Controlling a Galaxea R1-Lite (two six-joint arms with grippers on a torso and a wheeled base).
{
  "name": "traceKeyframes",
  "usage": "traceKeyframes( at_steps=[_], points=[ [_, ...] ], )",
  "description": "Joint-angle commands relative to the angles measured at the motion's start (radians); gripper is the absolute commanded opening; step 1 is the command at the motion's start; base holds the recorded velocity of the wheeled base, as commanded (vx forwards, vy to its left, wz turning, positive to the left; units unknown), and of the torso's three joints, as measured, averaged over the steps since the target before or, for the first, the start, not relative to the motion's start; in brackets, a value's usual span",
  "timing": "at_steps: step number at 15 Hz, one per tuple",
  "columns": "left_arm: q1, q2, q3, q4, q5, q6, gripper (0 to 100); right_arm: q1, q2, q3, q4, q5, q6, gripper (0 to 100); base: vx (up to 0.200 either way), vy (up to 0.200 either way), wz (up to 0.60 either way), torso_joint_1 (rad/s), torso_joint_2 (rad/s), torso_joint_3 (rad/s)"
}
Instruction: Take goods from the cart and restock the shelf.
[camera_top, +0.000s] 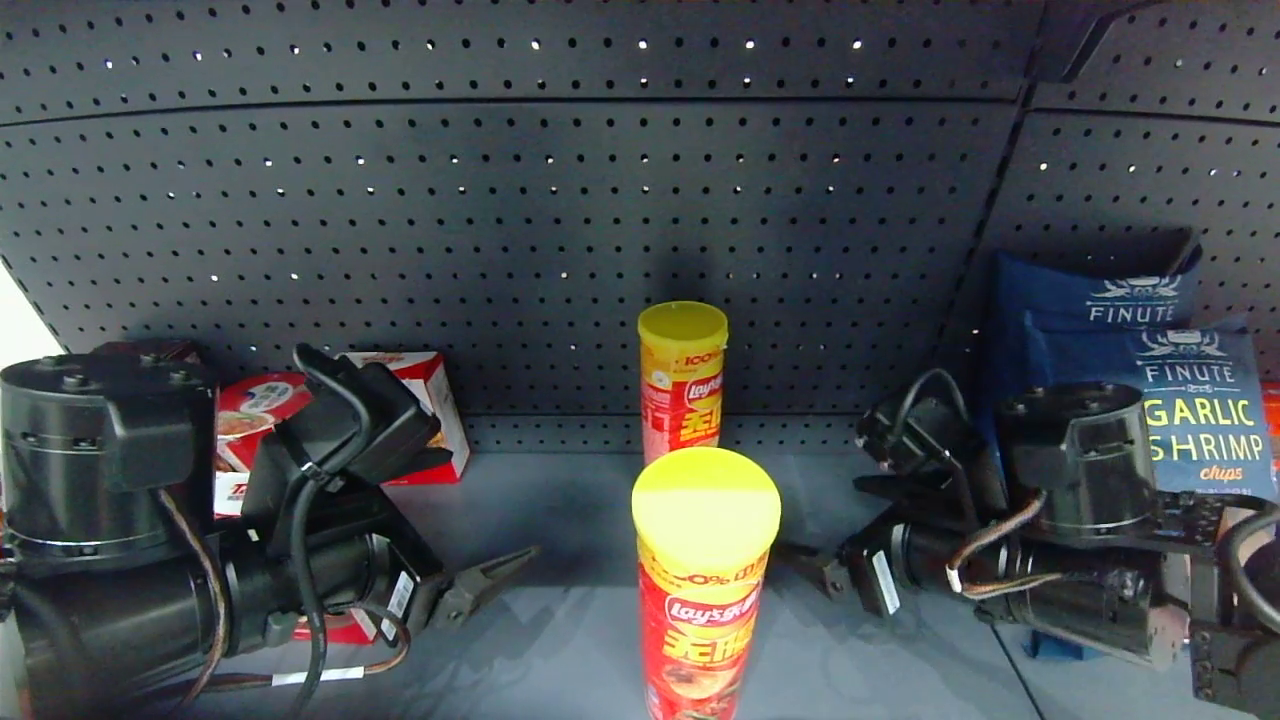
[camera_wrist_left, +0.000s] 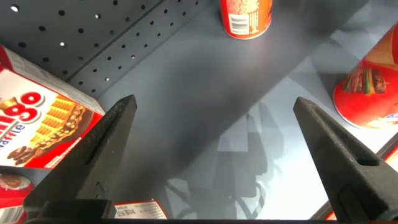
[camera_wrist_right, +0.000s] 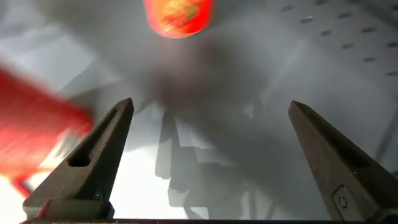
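Note:
Two red chip cans with yellow lids stand upright on the grey shelf (camera_top: 560, 520). The front can (camera_top: 706, 580) is near the shelf's front edge, and the rear can (camera_top: 683, 375) stands by the perforated back wall. My left gripper (camera_top: 495, 578) hovers low to the left of the front can, open and holding nothing (camera_wrist_left: 214, 102). In its wrist view the rear can (camera_wrist_left: 245, 17) and the front can (camera_wrist_left: 370, 93) lie ahead of it. My right gripper (camera_top: 808, 562) sits to the right of the front can, also open and holding nothing (camera_wrist_right: 210, 104), with a can (camera_wrist_right: 179, 15) beyond its tips.
Red snack boxes (camera_top: 425, 410) stand at the back left behind my left arm; one box (camera_wrist_left: 37, 121) lies close beside the left finger. Blue chip bags (camera_top: 1195, 420) lean at the back right behind my right arm. Bare shelf floor lies between the grippers and the cans.

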Motion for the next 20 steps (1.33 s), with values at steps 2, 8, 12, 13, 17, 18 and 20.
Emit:
traceKeyframes(
  at_steps=[2, 8, 12, 13, 17, 18, 20],
  points=[
    [0.001, -0.002, 0.0, -0.003, 0.0, 0.0, 100, -0.079, 0.079, -0.086, -0.039, 0.0, -0.001, 100, 0.0, 0.0, 0.0, 0.0, 0.0, 0.0],
    [0.001, -0.002, 0.009, -0.003, 0.0, 0.0, 100, -0.096, 0.248, -0.272, -0.048, -0.001, -0.001, 100, 0.0, 0.0, 0.0, 0.0, 0.0, 0.0],
    [0.001, 0.001, 0.008, -0.003, 0.0, 0.0, 100, -0.093, 0.314, -0.356, -0.048, -0.003, -0.001, 100, 0.0, 0.0, 0.0, 0.0, 0.0, 0.0],
    [0.001, 0.001, 0.005, -0.003, 0.0, 0.0, 100, -0.09, 0.315, -0.358, -0.048, -0.003, -0.001, 100, 0.0, 0.0, 0.0, 0.0, 0.0, 0.0],
    [0.001, 0.008, 0.003, -0.005, 0.0, 0.0, 100, -0.087, 0.311, -0.348, -0.048, -0.001, -0.001, 100, 0.0, 0.0, 0.0, 0.0, 0.0, 0.0],
    [0.001, 0.008, 0.005, -0.005, 0.0, 0.0, 100, -0.084, 0.311, -0.347, -0.048, 0.0, -0.001, 100, 0.0, 0.0, 0.0, 0.0, 0.0, 0.0],
    [0.002, 0.008, 0.006, -0.005, 0.0, 0.0, 100, -0.073, 0.309, -0.347, -0.046, -0.001, -0.001, 100, 0.0, 0.0, 0.0, 0.0, 0.0, 0.0]
  ],
)
